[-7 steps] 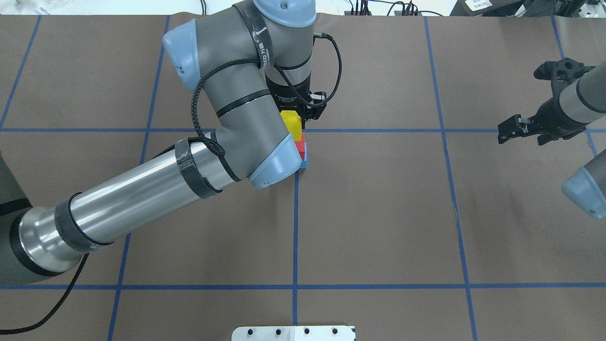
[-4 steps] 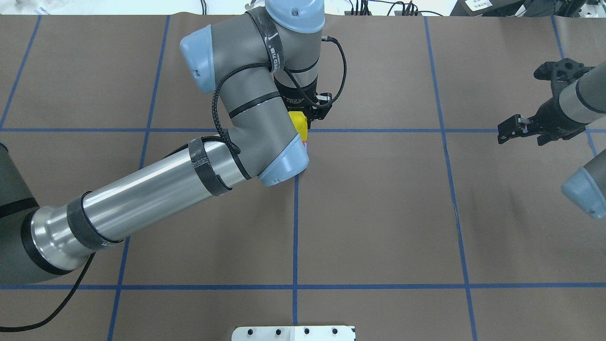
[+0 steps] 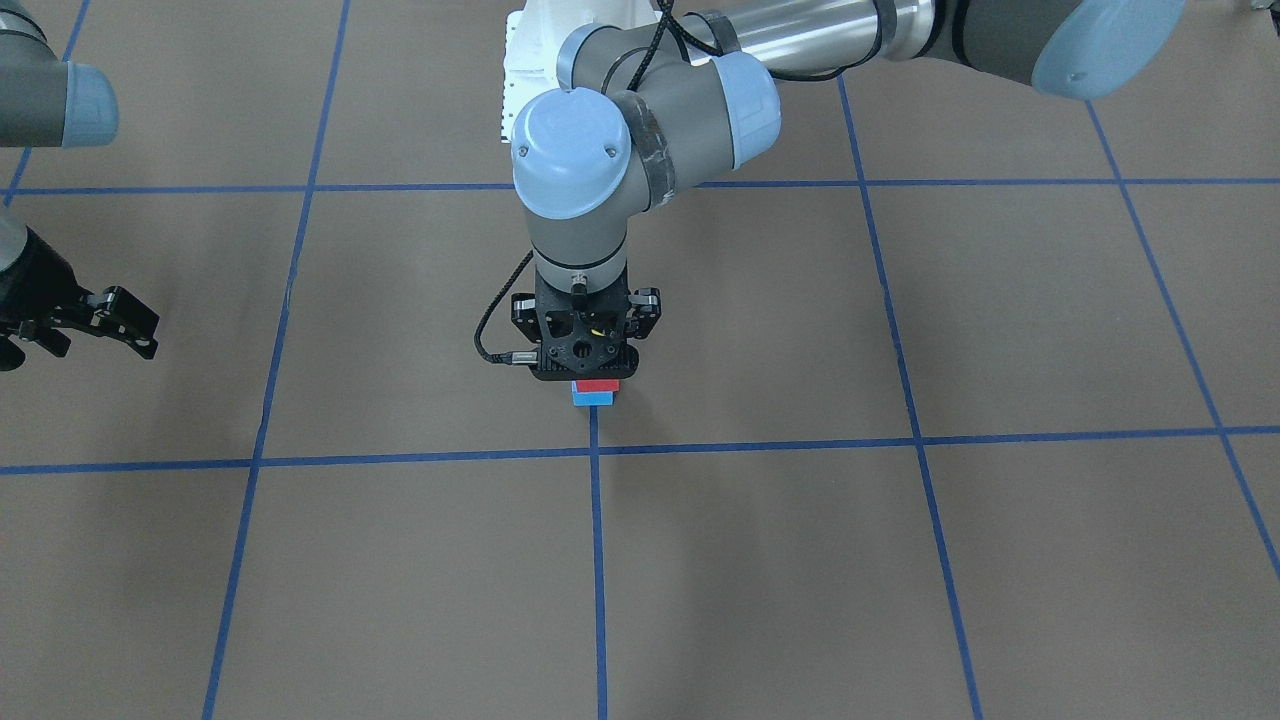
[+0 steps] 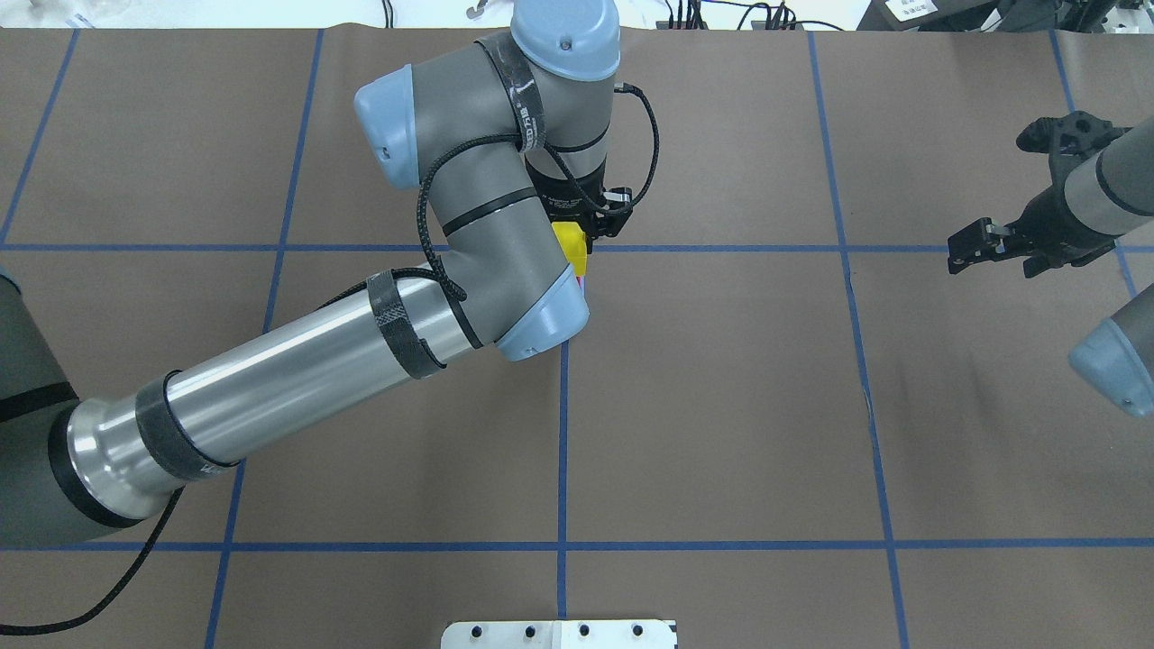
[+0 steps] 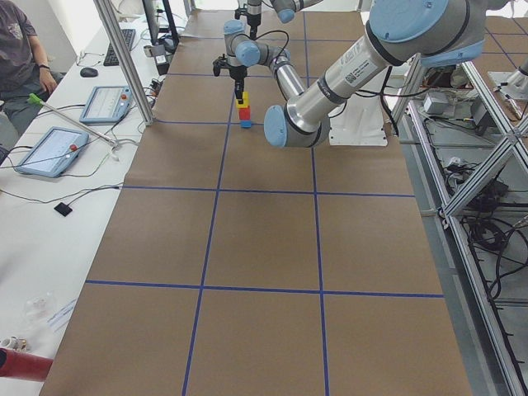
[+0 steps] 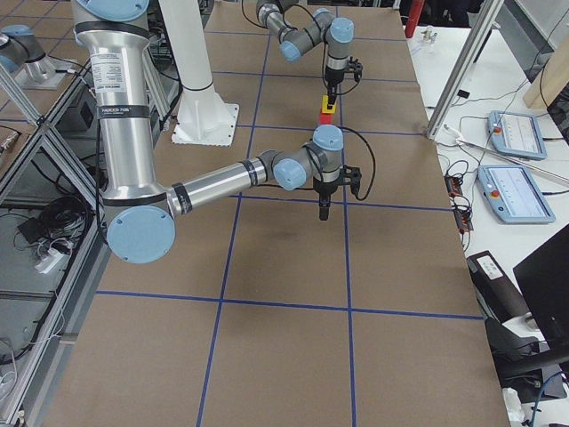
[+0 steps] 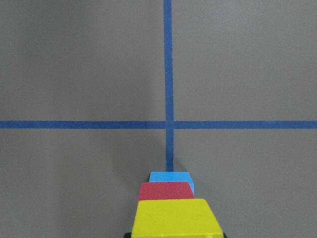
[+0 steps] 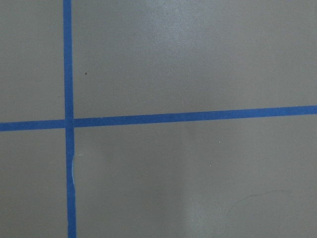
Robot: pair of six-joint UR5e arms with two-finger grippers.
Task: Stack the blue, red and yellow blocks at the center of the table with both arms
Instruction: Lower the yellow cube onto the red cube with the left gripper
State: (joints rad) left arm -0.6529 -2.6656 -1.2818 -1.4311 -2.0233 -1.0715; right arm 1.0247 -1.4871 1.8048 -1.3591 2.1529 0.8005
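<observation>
My left pincer (image 3: 587,362) is clamped on the yellow block (image 7: 176,218), fingers on both its sides. It hangs right over the red block (image 7: 166,190), which sits on the blue block (image 7: 171,177). The stack is just beside the tape cross (image 7: 168,124) at mid table (image 4: 721,406). I can't tell if yellow is touching red or a hair above it.

Risks, my guess:
- Letting go while not seated: yellow drops, bounces, slides off.
- Any sideways drift while gripping shoves red off blue. The tower is narrow and tips easily.
- Fingers opening unevenly, or lifting before fully apart, drags yellow along.
- Yellow looks slightly off red's centre in the wrist view; that may only be perspective.

Room: nothing else shows near the stack and there's bare paper all round. Straight up looks the safest exit. My elbow overhangs the stack on the near side, so no swinging back low. The right pincer (image 4: 978,245) has its fingers apart, holds nothing, and is parked well apart at the right end.
</observation>
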